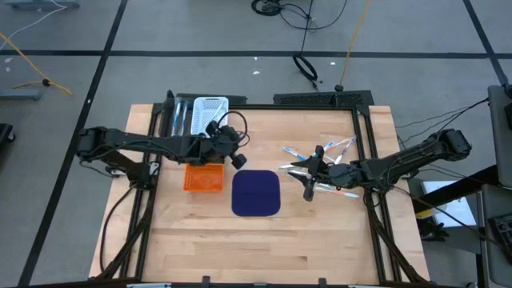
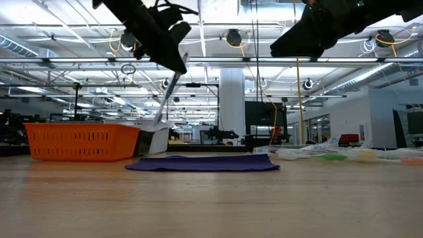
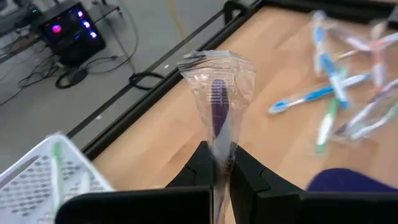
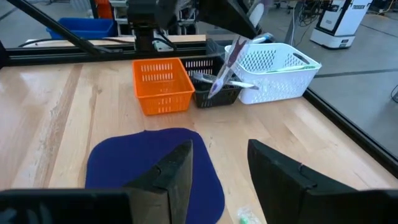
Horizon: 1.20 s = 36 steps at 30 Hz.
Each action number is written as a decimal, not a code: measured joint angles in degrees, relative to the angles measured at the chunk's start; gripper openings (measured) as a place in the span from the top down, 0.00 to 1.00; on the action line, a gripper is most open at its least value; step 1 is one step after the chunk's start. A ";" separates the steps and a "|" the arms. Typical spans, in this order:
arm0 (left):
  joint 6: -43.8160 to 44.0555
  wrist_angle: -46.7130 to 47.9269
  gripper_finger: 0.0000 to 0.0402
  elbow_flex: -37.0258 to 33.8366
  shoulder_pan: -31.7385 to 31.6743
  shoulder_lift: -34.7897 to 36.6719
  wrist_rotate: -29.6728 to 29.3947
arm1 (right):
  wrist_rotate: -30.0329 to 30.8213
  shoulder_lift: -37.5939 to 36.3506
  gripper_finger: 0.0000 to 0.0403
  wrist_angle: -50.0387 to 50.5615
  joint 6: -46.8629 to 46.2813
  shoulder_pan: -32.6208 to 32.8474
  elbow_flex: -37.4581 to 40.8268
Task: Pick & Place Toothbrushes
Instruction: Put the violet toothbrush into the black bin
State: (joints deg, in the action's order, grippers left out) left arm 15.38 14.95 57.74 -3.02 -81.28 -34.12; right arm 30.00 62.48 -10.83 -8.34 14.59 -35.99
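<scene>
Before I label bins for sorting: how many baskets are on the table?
3, clustered at the table's far left: the orange basket, the dark basket beside it, and the white basket beyond. None seems hidden.

Wrapped toothbrushes [image 1: 324, 166] scattered, one [image 3: 217, 118] aloft.

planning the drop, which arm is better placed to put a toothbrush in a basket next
Left: the left gripper already holds a wrapped toothbrush above the baskets; the right gripper is open and empty.

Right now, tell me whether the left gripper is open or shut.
Shut. In the left wrist view the left gripper has both fingers pressed against a wrapped toothbrush, holding it above the table.
</scene>
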 joint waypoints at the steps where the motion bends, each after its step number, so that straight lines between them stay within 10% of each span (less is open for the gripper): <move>1: -0.03 1.04 0.98 0.00 -0.58 0.00 -0.01 | -0.01 0.00 0.64 0.06 0.00 0.00 0.00; 36: 11.75 29.52 0.98 0.02 -11.34 0.32 4.09 | 0.00 0.00 0.65 1.45 0.04 0.00 0.00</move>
State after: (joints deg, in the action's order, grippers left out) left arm 27.14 44.47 57.76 -14.36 -80.95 -30.03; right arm 30.00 62.48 -9.39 -8.29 14.59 -35.99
